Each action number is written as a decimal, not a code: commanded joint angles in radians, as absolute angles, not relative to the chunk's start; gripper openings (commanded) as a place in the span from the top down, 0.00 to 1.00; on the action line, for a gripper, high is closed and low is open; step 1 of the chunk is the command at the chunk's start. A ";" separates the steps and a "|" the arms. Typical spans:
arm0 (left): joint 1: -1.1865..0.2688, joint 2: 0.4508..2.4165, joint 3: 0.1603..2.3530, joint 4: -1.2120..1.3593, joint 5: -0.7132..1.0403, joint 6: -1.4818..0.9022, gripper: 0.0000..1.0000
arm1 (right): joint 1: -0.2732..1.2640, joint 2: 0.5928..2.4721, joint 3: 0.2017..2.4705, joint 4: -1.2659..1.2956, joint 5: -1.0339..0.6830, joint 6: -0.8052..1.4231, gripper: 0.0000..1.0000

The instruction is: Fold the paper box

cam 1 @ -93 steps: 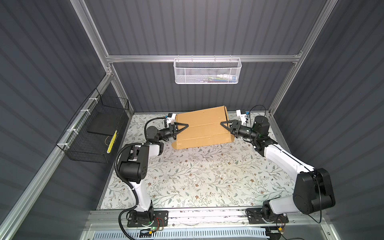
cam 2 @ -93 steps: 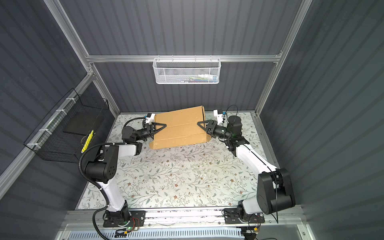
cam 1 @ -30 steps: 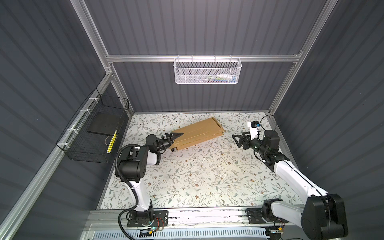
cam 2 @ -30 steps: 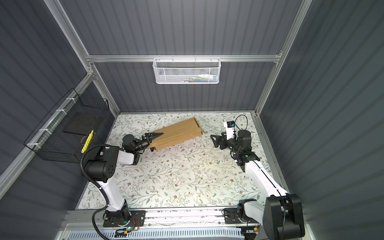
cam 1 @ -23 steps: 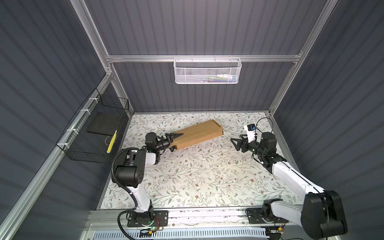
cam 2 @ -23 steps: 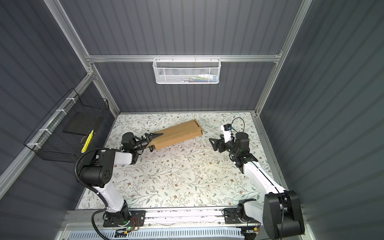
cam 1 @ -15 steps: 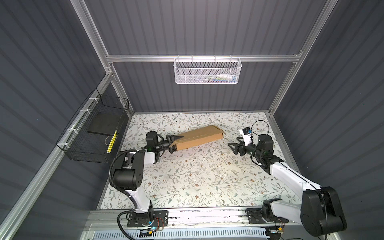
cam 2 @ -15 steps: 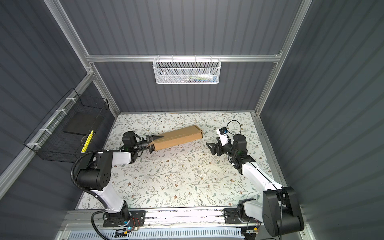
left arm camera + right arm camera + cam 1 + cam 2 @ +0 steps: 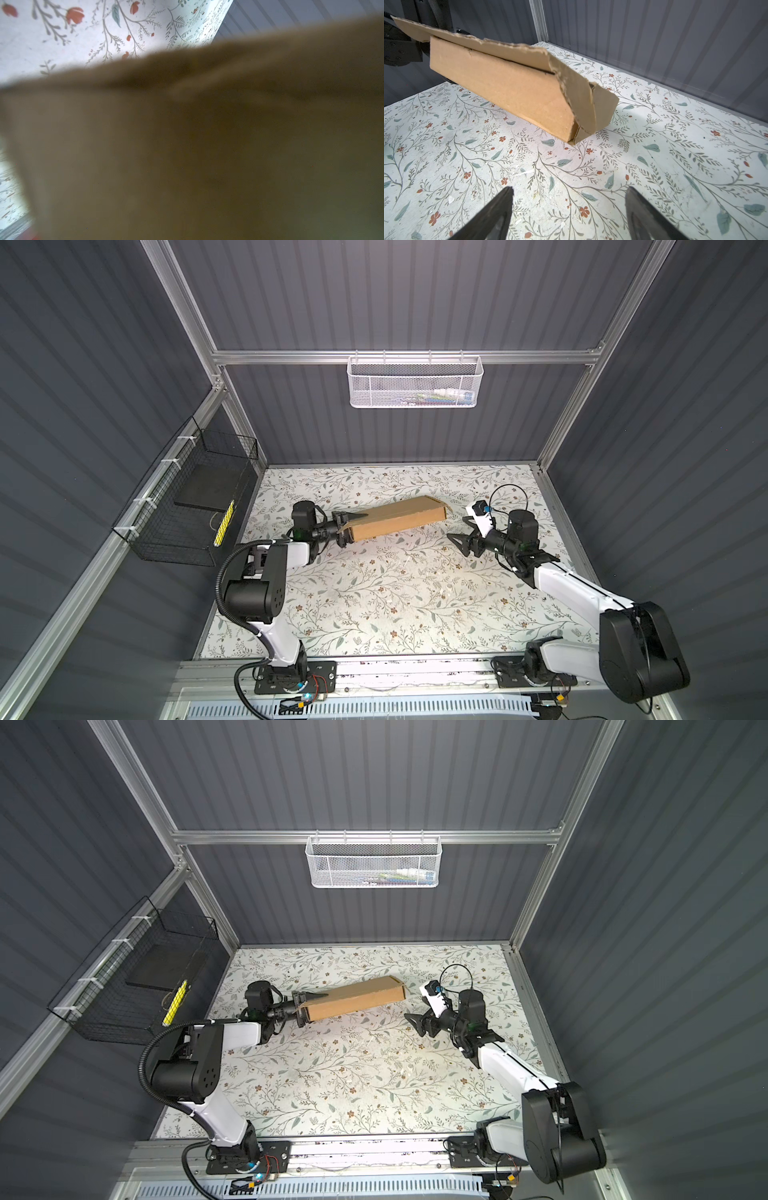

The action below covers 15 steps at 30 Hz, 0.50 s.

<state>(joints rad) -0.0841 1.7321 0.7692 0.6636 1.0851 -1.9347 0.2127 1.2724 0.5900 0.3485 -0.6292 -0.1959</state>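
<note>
One floral tabletop. Paper box, folded closed and tilted, sits toward the tabletop's 12 o'clock. Left gripper is clamped on the box's 9 o'clock end. Right gripper, jaws apart and empty, hovers near the box's 4 o'clock, not touching.

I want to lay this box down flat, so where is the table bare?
The floral table is bare across its near half, from the paper box to its front edge. A thinner bare strip runs behind the box along the back wall. It is crowded at the box's end in the left hand and in the gap to the open right hand.
</note>
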 commanded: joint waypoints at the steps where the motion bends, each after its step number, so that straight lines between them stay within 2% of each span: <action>1: -0.076 1.673 0.808 0.514 1.108 -1.827 0.61 | 0.224 1.288 0.625 0.335 -0.643 -0.247 0.16; 7: -0.072 1.629 0.845 0.284 1.085 -1.700 0.61 | 0.233 1.296 0.631 0.332 -0.640 -0.280 0.15; 15: -0.072 1.581 0.880 0.090 1.048 -1.651 0.61 | 0.233 1.290 0.612 0.351 -0.660 -0.325 0.13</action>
<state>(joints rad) -0.0784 1.6154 0.8360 0.2211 1.0508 -1.7088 0.2291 1.2911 0.6067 0.3367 -0.6315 -0.2916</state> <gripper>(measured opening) 0.479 0.865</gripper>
